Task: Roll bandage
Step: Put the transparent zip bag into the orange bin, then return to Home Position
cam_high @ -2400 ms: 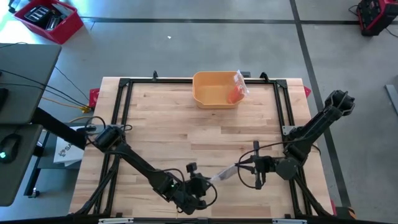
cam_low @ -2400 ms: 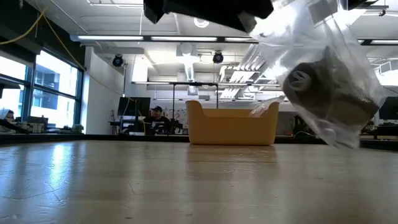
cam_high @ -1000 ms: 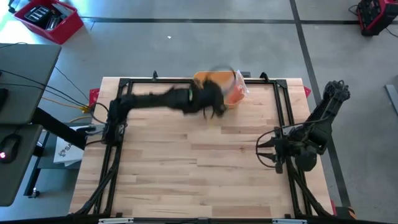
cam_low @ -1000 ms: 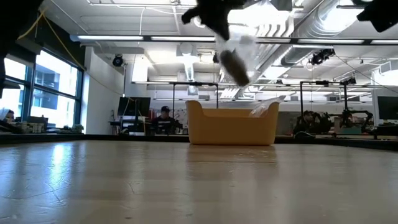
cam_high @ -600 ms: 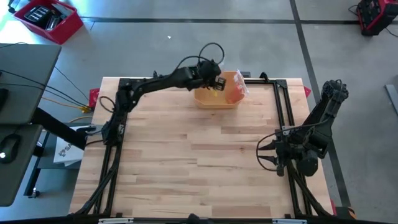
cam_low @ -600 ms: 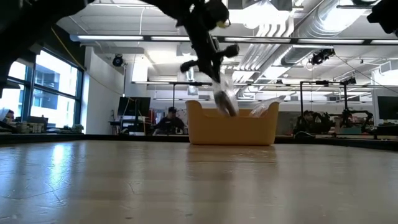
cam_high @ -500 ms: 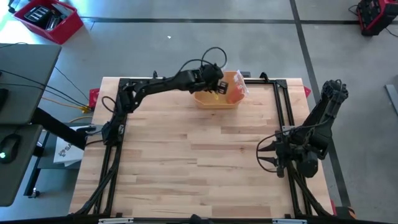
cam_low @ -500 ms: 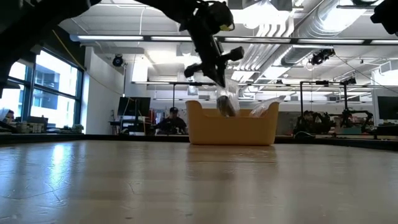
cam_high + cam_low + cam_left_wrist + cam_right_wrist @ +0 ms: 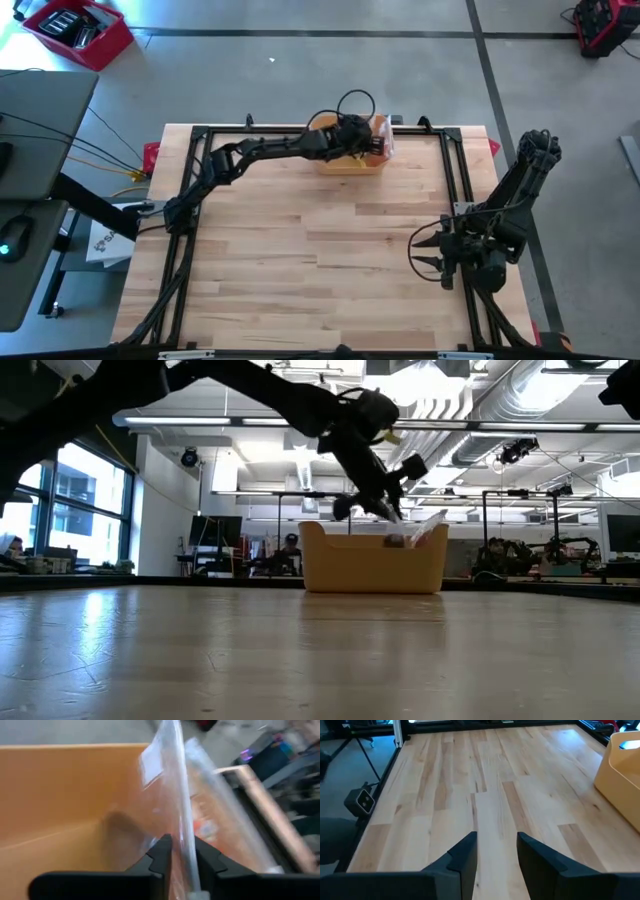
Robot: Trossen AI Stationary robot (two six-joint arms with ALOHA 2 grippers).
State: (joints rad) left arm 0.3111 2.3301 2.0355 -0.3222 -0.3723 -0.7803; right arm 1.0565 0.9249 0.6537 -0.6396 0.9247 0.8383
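Two dark fingers of the left gripper [image 9: 181,851] pinch the edge of a clear plastic bag [image 9: 172,785], with only a narrow gap between them; whether the pinch is slackening cannot be told. The left gripper [image 9: 372,143] reaches from the left arm to the far middle of the table, over a yellow-orange plastic bin [image 9: 340,163]. In the low view the bag [image 9: 420,530] droops over the bin's [image 9: 345,565] rim, and a dark lump inside it looks like the rolled bandage, though that is not certain. At the near right, the right gripper [image 9: 424,258] waits with its fingers parted and nothing between them, high over the bare wooden table [image 9: 300,250]. Judging by this, the rolling appears finished and the bagged bandage is being put in the bin; what remains is letting go and pulling the arm clear.
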